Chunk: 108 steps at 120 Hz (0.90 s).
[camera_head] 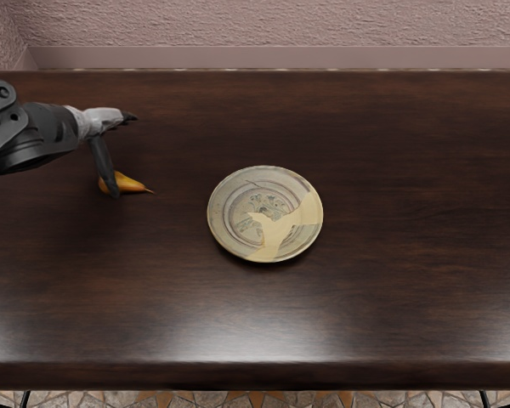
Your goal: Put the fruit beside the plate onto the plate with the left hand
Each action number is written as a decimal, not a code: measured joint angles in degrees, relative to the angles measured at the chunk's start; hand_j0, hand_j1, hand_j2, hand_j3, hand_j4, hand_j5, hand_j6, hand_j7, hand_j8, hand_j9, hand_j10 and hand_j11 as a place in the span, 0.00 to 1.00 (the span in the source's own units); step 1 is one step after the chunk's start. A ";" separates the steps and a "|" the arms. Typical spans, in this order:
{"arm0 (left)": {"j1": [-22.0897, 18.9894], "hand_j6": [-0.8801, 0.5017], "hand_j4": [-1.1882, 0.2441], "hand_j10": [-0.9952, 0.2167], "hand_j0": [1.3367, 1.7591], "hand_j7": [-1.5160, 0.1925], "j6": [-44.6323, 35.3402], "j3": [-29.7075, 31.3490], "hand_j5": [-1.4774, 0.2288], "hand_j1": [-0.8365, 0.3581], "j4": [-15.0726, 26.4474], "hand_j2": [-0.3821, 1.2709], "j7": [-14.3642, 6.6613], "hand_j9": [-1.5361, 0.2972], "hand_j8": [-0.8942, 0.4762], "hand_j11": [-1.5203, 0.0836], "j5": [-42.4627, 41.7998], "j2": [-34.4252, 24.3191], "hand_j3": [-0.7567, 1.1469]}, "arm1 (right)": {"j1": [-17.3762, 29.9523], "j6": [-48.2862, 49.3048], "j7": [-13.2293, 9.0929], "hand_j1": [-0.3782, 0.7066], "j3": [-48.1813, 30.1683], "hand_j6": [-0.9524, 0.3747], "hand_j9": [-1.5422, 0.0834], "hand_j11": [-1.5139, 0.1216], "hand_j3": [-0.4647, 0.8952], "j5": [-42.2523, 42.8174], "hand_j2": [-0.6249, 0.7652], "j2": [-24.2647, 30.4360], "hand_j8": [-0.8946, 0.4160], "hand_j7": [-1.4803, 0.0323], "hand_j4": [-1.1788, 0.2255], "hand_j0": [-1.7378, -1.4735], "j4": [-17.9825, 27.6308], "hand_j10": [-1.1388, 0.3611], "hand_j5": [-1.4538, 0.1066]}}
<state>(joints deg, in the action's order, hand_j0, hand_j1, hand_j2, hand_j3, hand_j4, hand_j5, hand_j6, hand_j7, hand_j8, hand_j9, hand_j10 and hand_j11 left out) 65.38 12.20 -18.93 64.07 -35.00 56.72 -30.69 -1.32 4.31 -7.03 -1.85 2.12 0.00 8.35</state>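
Note:
A small yellow-orange fruit (127, 184) with a pointed tip lies on the dark table, left of the plate (229, 238). The plate is round, beige and patterned, and it holds nothing. My left hand (109, 151) comes in from the left edge and hovers right over the fruit. One dark finger (104, 166) reaches down across the fruit's left end, while the other fingers point right, above it. The fingers are spread and do not close around the fruit. The fruit's left end is hidden behind that finger. The right arm does not show.
The dark wooden table (391, 280) spans the view, with a pink wall behind its far edge. About a hand's width of bare wood lies between the fruit and the plate.

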 joint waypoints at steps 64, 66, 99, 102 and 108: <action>-1.44 0.50 0.69 0.66 0.76 0.74 -5.74 3.83 0.72 0.80 0.28 0.26 0.00 0.70 0.51 0.79 2.64 1.08 0.40 | 0.00 0.00 0.00 0.03 0.00 0.72 0.95 0.93 0.34 0.02 0.45 0.00 0.68 0.98 0.84 0.30 0.00 0.76 0.93; -1.47 0.49 0.69 0.65 0.76 0.73 -5.75 3.84 0.71 0.79 0.30 0.26 0.00 0.70 0.50 0.79 2.63 1.07 0.40 | 0.00 0.00 0.00 0.03 0.00 0.72 0.95 0.93 0.34 0.02 0.45 0.00 0.68 0.98 0.84 0.30 0.00 0.76 0.93; -2.34 0.39 0.59 0.54 0.76 0.63 -5.78 3.94 0.61 0.65 0.33 0.27 0.00 0.60 0.40 0.67 2.62 0.91 0.40 | 0.00 0.00 0.00 0.03 0.00 0.72 0.95 0.93 0.34 0.03 0.45 0.00 0.68 0.98 0.84 0.30 0.00 0.76 0.93; -2.36 0.38 0.59 0.53 0.76 0.62 -5.82 3.93 0.60 0.65 0.32 0.27 0.00 0.59 0.40 0.67 2.63 0.90 0.40 | 0.00 0.00 0.00 0.03 0.00 0.72 0.95 0.93 0.34 0.03 0.45 0.00 0.68 0.98 0.84 0.30 0.00 0.76 0.93; -2.36 0.38 0.58 0.53 0.76 0.62 -6.11 3.92 0.59 0.64 0.29 0.28 0.00 0.59 0.39 0.66 2.64 0.97 0.40 | 0.00 0.00 0.00 0.03 0.00 0.72 0.95 0.93 0.34 0.04 0.45 0.00 0.68 0.98 0.84 0.30 0.00 0.76 0.93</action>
<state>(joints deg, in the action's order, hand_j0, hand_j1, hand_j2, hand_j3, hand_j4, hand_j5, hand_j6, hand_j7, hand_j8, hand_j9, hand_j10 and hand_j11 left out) 63.02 6.09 -15.01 64.35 -35.00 59.37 -29.71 -1.32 4.31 -7.03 -1.85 2.17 0.00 8.35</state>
